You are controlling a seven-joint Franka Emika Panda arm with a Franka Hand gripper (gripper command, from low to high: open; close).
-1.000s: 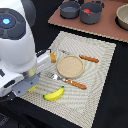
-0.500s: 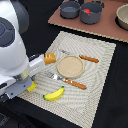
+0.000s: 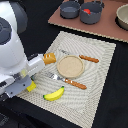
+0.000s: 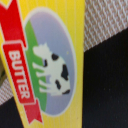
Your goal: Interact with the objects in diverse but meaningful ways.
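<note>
Exterior view: the Panda arm's white body fills that view's left side, bent low over the near-left corner of the woven placemat [image 3: 95, 75]. The gripper itself is hidden behind the arm's wrist housing, so I cannot tell whether the jaws are apart or together.

A sliver of yellow shows just under the wrist housing, at the mat's edge: this is the butter block [image 3: 32, 86]. In the wrist view the butter block [image 4: 47, 65] fills about the left two-thirds of the picture, very close beneath the camera. Legible on it: a red ribbon reading "BUTTER", and an oval panel with a black-and-white cow on green. No fingers appear in the wrist view. Whether the tool touches the block cannot be told. Beside the block the wrist view shows a strip of woven mat and the dark table surface.

Other items, placed from the tool:
- Banana [image 3: 54, 93]: lying on the mat, near the tool, toward the exterior view's right of it.
- Bread loaf [image 3: 49, 58]: on the mat just beyond the wrist housing, close to the arm.
- Fork [image 3: 52, 76]: between the tool and the plate, with a brown handle.
- Round tan plate [image 3: 70, 66]: mid-mat, farther from the tool than the fork.
- Second brown-handled utensil [image 3: 88, 59]: on the plate's far side.
- Tomato [image 3: 87, 11]: well apart from the tool, sitting in a dark pot [image 3: 92, 14] on the brown board at the far side; a second dark pot [image 3: 69, 9] stands next to it.
</note>
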